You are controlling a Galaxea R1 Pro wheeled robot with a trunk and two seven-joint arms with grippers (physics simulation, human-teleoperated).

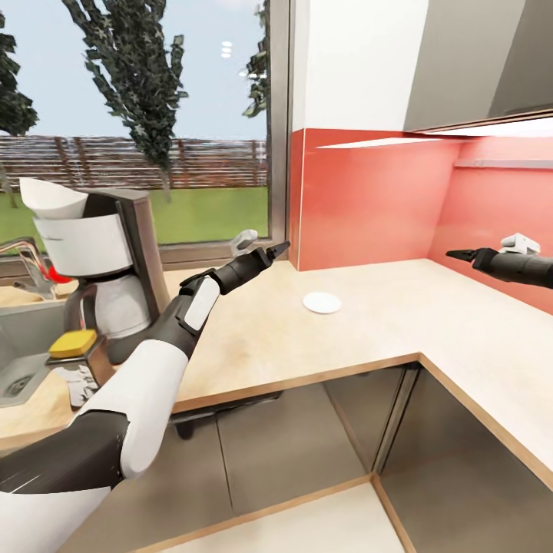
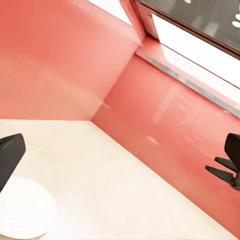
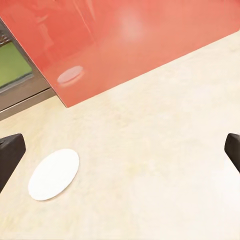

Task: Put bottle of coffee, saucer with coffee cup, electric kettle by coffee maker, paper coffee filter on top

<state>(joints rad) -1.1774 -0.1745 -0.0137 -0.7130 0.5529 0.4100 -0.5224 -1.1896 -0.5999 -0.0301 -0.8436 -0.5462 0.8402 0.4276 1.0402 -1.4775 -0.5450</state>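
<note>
The coffee maker [image 1: 115, 253] stands at the left of the kitchen countertop [image 1: 369, 338], with the paper coffee filter [image 1: 51, 197] on its top. The bottle of coffee [image 1: 74, 346] stands just in front of it, partly behind my left arm. The saucer [image 1: 322, 302] [image 2: 25, 210] [image 3: 54, 173] lies bare near the corner. My left gripper [image 1: 276, 249] hovers open above the counter, left of the saucer; both of its fingers [image 2: 10, 157] show in the left wrist view. My right gripper [image 1: 458, 253] hangs open to the saucer's right, fingers [image 3: 9, 152] wide apart. Coffee cup and electric kettle are out of view.
A steel sink [image 1: 19, 369] and faucet [image 1: 27, 257] sit left of the coffee maker. Red backsplash [image 1: 369, 200] walls the counter's inner corner, under grey upper cabinets [image 1: 476, 61]. A window [image 1: 153, 115] is behind the coffee maker. Dark cabinet fronts [image 1: 307, 445] run below.
</note>
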